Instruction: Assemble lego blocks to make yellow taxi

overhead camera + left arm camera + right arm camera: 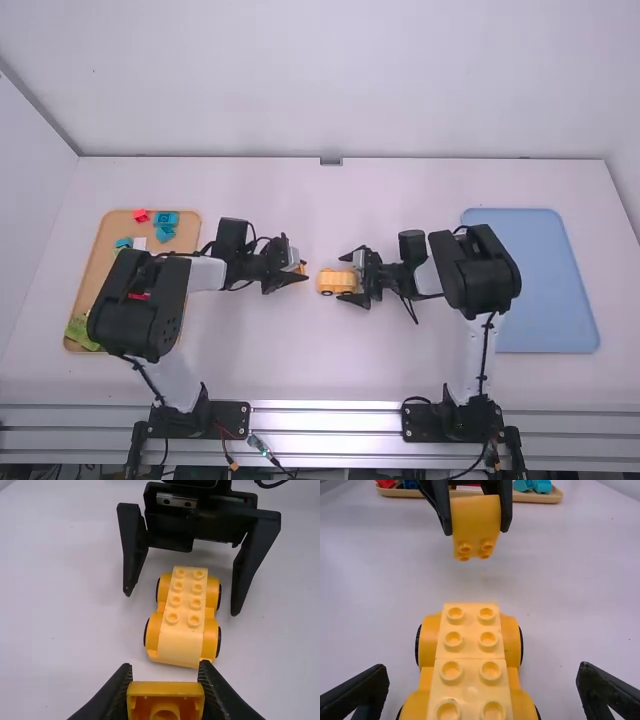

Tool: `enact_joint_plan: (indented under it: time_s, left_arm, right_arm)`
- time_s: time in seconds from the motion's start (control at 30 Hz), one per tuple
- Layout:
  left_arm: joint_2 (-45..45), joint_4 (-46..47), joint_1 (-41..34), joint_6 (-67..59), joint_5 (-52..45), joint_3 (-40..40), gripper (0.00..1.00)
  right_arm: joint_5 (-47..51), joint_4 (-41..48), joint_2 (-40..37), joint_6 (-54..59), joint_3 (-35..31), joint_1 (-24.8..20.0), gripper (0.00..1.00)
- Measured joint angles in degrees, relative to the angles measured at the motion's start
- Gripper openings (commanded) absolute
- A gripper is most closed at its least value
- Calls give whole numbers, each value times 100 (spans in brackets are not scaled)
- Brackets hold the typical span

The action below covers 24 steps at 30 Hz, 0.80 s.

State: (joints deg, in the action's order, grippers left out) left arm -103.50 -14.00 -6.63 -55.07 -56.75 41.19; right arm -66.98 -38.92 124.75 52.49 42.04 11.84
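- Yellow block [165, 689] in my left gripper [303, 268]: cut off, left wrist view's bottom edge.
- Yellow car [470, 652]: one end cut off, right wrist view's bottom.
- Tan tray [115, 222], near tabletop's left edge: partly under my left arm [135, 305].
- Blue tray [548, 290], tabletop's right: partly behind my right arm [478, 272].

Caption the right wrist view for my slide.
Yellow block in the left jaws, beyond the car that sits between the open right jaws.

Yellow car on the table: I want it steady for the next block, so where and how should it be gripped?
Probably across the yellow car, low on both long sides, the right gripper coming from its own arm's end: it straddles the car, open; that way is narrower, and the top studs would be free.
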Motion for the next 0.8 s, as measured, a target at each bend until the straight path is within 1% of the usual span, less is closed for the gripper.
enact_joint_plan:
  time_s: [0.13,0.2,0.23,0.33,0.4,0.43,0.47,0.53,0.57,0.63,0.67,0.7,0.73,0.8]
  left_arm:
    - [0,-79,0,7,-15,0,24]
    - [0,-297,0,74,-120,-2,25]
    - [0,-448,-2,138,-201,0,25]
    - [0,-1165,0,498,-566,0,24]
    - [0,-1749,0,866,-837,-2,23]
    - [0,-2312,-2,1270,-1069,-11,22]
    - [-2,-2479,-2,1388,-1139,-15,22]
    - [-4,-3392,0,2133,-1458,-17,21]
    - [-4,-3521,-2,2240,-1495,-17,21]
    - [-4,-4457,-2,3108,-1764,-17,17]
    - [-7,-4828,-2,3480,-1832,-17,16]
    - [-7,-5014,-2,3676,-1858,-17,16]
    - [-7,-5377,-2,4100,-1915,-17,15]
    - [-9,-5788,-26,4653,-1974,-17,16]
  right_arm:
    - [-72,-46,0,-4,0,0,99]
    - [-275,-251,0,-31,0,-9,99]
    - [-385,-398,0,-85,-2,-20,99]
    - [-761,-1349,2,-634,-7,-131,99]
    - [-903,-2098,2,-1215,0,-227,99]
    - [-990,-2806,2,-1862,0,-295,99]
    - [-1003,-2983,2,-2024,0,-306,99]
    - [-1080,-3987,2,-2953,0,-326,99]
    - [-1086,-4164,2,-3121,0,-321,99]
    - [-1137,-5097,9,-4065,-2,-282,100]
    - [-1150,-5313,7,-4400,0,-264,94]
    - [-1152,-5368,4,-4627,9,-256,92]
    - [-1152,-5324,7,-5027,42,-236,92]
    - [-1241,-5329,7,-5543,168,-227,92]
